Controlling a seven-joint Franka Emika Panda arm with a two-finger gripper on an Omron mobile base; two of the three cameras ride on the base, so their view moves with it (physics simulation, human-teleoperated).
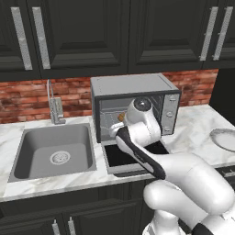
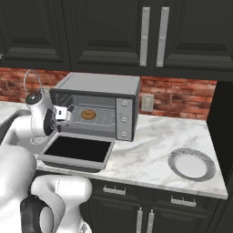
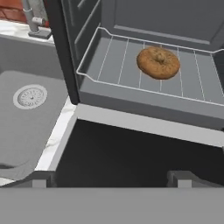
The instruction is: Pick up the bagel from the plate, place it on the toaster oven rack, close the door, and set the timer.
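I see the bagel [image 3: 158,62] lying flat on the toaster oven rack [image 3: 118,61], a little toward the right half of the wire grid, inside the grey toaster oven [image 2: 98,104]. In the right base view the bagel [image 2: 87,114] sits mid-cavity on the rack, touched by nothing.

Below it the door [image 2: 77,152] hangs fully open, folded down flat over the front edge of the desk [image 2: 150,154], dark glass facing up. From the hand view the door [image 3: 131,153] spreads across the lower half, with the rack at about 12 o'clock beyond it.

My arm rises from the base, bends at the elbow and reaches forward so the wrist sits just in front of the oven mouth, toward its left side, above the open door. The hand looks down and inward at the cavity. The claw [image 3: 111,178] is spread: its two dark fingertips [image 3: 41,179] stand well apart at the bottom of the hand view, with nothing between them and touching nothing. In the right base view the claw [image 2: 61,113] sits at roughly 9 o'clock from the bagel, near the left edge of the opening.

The plate [image 2: 191,164] rests bare on the marble desk, well apart from the oven, at about 4 o'clock from it. The sink [image 1: 53,151] lies to the left of the oven, with its faucet [image 1: 54,103] behind it against the brick wall [image 2: 182,98]. Black cabinets [image 1: 114,32] hang above.
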